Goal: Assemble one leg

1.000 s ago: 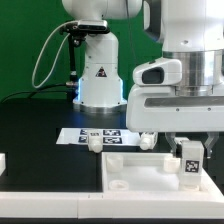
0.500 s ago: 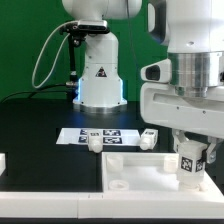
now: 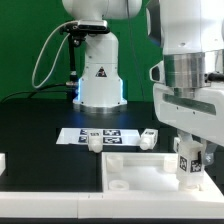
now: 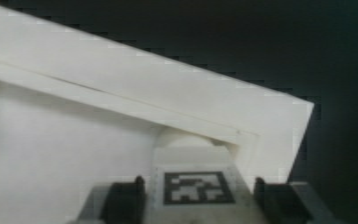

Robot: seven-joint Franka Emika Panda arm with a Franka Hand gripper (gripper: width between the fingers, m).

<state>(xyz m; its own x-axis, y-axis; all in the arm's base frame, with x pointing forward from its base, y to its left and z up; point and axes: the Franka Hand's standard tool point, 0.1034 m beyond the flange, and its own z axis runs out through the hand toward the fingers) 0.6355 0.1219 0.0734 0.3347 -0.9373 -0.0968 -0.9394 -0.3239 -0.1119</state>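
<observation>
My gripper (image 3: 188, 160) is shut on a leg (image 3: 187, 164), a short white post with a black-and-white tag, held upright at the exterior view's right over the large flat white panel (image 3: 135, 172). In the wrist view the leg (image 4: 195, 190) sits between my two dark fingers (image 4: 112, 200), tag facing the camera, with the panel (image 4: 87, 130) and its raised edge beneath. More legs lie behind the panel: one (image 3: 93, 142) near the marker board and one (image 3: 148, 139) further to the exterior view's right.
The marker board (image 3: 100, 133) lies on the black table in front of the arm's white base (image 3: 98, 75). A white part (image 3: 3, 161) shows at the exterior view's left edge. A long white bar (image 3: 50, 203) runs along the front.
My gripper has turned with the leg in it, almost in place over the panel's right part.
</observation>
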